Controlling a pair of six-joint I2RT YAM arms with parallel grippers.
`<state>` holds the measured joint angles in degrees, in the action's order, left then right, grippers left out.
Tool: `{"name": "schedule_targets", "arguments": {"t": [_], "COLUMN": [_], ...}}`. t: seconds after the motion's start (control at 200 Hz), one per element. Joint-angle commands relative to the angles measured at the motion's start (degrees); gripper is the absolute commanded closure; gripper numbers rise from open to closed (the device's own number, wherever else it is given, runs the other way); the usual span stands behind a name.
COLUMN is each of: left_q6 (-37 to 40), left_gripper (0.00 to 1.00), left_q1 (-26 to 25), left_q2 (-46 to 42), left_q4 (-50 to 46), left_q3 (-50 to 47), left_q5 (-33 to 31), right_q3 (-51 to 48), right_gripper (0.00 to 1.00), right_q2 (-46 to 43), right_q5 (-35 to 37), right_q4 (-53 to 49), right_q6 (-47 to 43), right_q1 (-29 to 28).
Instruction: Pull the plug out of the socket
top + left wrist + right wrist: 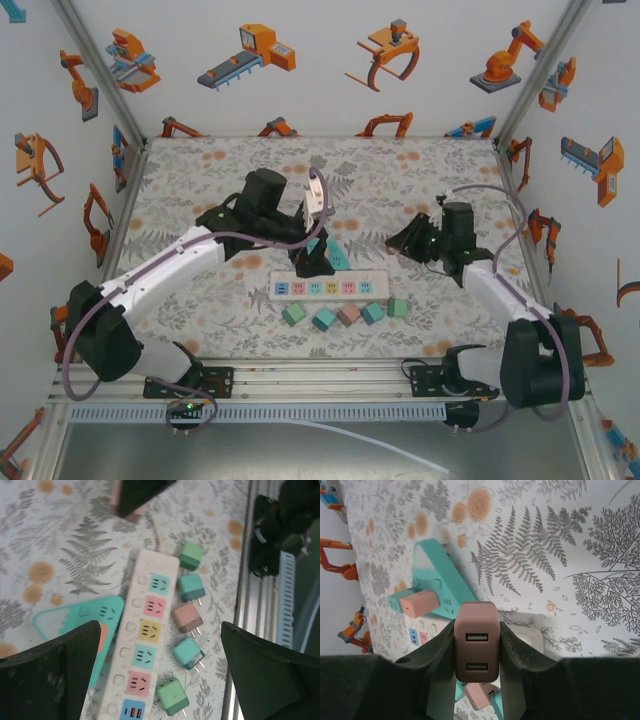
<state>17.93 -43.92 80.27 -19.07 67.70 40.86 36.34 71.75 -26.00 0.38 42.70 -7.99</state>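
Note:
My right gripper (pixel 476 630) is shut on a brown plug (pixel 476 652) with two USB ports, held above the right end of the white power strip (pixel 522 634); in the top view this gripper (pixel 402 240) hangs right of the strip (pixel 328 288). My left gripper (pixel 160 645) stands open above the strip (pixel 145 645), nothing between its fingers (pixel 55 672). In the top view it (pixel 310 258) hovers over the strip's middle. A teal triangular socket (pixel 437 577) behind the strip carries a pink plug (pixel 420 604) and a teal plug (pixel 394 603).
Several loose plugs lie in a row in front of the strip, from a green one (pixel 294 315) to another green one (pixel 398 307), with a pink one (pixel 187 617) in the middle. The metal rail (pixel 320 375) borders the near edge.

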Motion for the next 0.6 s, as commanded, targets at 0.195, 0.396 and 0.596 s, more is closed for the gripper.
{"name": "schedule_targets", "arguments": {"t": [0.195, 0.396, 0.596], "left_q6": [6.8, 6.1, 4.9], "left_gripper": [0.03, 0.03, 0.03], "left_q1": [-0.4, -0.3, -0.3], "left_q2": [-3.8, -3.8, -4.8], "left_q4": [4.0, 5.7, 10.3], "left_q3": [-3.0, -3.7, -6.2], "left_q5": [3.3, -0.5, -1.0], "right_q3": [-0.3, -2.7, -3.6], "right_gripper": [0.75, 0.64, 0.53], "right_q2": [12.1, 13.6, 13.1], "right_q5": [-4.3, -2.2, 0.9], "right_q4": [9.1, 10.5, 6.7], "right_q6": [0.7, 0.2, -1.7], "right_q1": [0.4, 0.4, 0.4]}}
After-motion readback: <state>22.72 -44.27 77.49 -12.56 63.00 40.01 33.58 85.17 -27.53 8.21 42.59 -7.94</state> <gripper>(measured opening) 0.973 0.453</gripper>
